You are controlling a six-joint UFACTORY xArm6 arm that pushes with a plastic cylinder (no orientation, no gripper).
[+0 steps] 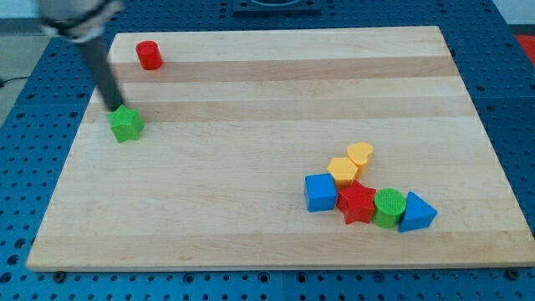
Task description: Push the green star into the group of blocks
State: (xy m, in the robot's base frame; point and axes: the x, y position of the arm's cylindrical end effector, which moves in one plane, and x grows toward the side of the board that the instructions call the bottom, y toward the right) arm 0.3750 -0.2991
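The green star (126, 124) lies near the board's left edge, in the view's upper left. My tip (114, 108) is just above and left of the star, touching or nearly touching it. The group of blocks sits at the view's lower right: a blue cube (320, 192), a red star (357, 202), a green cylinder (389, 206), a blue triangle (416, 213), a yellow hexagon (343, 170) and a yellow heart (360, 154). They are packed close together.
A red cylinder (150, 54) stands alone near the board's top left corner. The wooden board (251, 167) rests on a blue perforated table (510, 84). The rod's dark arm body fills the view's top left corner.
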